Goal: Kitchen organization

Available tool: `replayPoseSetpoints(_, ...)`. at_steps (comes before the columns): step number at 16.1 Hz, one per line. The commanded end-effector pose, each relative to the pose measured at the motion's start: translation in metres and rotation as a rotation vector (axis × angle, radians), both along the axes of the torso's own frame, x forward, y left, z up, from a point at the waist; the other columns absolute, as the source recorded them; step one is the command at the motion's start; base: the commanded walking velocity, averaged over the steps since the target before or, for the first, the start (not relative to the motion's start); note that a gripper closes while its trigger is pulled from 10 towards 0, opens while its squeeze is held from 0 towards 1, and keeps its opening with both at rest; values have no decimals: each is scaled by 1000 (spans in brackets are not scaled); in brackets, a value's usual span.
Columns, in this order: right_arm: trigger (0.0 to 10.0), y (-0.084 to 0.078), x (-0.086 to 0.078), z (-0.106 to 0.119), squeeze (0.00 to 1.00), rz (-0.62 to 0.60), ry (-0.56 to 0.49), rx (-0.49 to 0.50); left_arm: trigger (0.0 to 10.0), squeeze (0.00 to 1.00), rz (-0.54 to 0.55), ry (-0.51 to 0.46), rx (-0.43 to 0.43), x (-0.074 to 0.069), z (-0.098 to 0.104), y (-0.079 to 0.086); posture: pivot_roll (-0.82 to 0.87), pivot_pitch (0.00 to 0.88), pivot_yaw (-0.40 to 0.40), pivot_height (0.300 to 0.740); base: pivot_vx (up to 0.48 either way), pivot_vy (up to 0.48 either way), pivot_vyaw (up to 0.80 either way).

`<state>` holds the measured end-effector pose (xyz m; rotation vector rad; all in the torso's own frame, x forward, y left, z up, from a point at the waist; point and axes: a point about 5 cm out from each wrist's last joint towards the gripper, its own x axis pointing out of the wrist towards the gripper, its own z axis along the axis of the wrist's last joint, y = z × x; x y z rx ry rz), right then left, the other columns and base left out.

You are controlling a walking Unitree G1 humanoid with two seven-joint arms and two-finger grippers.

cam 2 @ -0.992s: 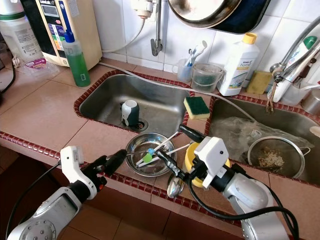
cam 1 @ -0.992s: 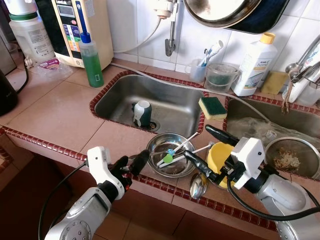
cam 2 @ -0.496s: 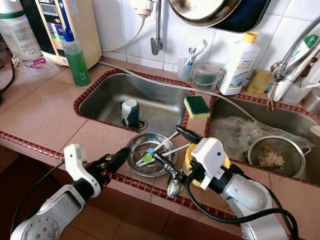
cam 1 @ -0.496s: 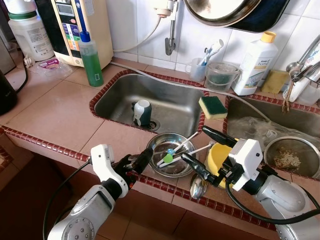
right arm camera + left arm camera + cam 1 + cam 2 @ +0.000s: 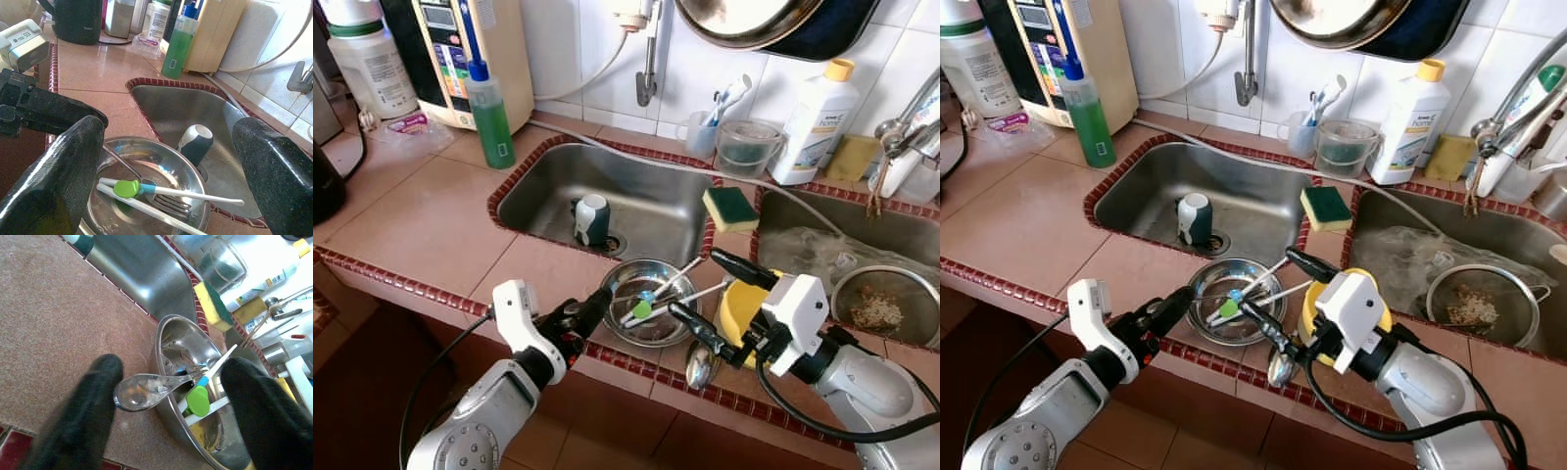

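Note:
A steel bowl (image 5: 625, 278) sits on the tiled counter in front of the sink. It holds a fork, white sticks and a green-tipped utensil (image 5: 127, 188). The fork's handle leans out over the bowl's left rim. My left gripper (image 5: 587, 311) is open at the bowl's left rim, its fingers either side of that handle and apart from it. My right gripper (image 5: 720, 299) is open just right of the bowl, in front of a yellow cup (image 5: 742, 305), with nothing between its fingers. A spoon (image 5: 702, 364) lies on the counter below it.
The left sink (image 5: 548, 191) holds a dark cup (image 5: 592, 217). A yellow-green sponge (image 5: 729, 209) lies on the divider. The right sink holds a strainer (image 5: 881, 308). A green soap bottle (image 5: 489, 113) and white detergent bottle (image 5: 818, 122) stand at the back. Red tile trim (image 5: 401, 284) marks the counter's front edge.
My left gripper has crept forward and right, closer to the bowl's rim. The right gripper has barely moved. The bowl and its contents stay put.

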<state>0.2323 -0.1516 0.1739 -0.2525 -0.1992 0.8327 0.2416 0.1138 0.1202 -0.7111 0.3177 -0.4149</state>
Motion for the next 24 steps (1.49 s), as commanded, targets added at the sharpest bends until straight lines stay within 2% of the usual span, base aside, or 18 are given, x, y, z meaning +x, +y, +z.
replayPoseSetpoints(1, 10000, 1, -3, 3, 0, 10, -10, -15, 0, 0, 2, 6, 0, 0, 1, 0, -137, 88, -6, 740, 0, 0, 0)
replayPoseSetpoints(24, 10000, 4, -1, 5, 0, 32, -14, -23, 0, 0, 27, 10, -29, 1, 1, 0, -134, 85, -19, 740, 0, 0, 0)
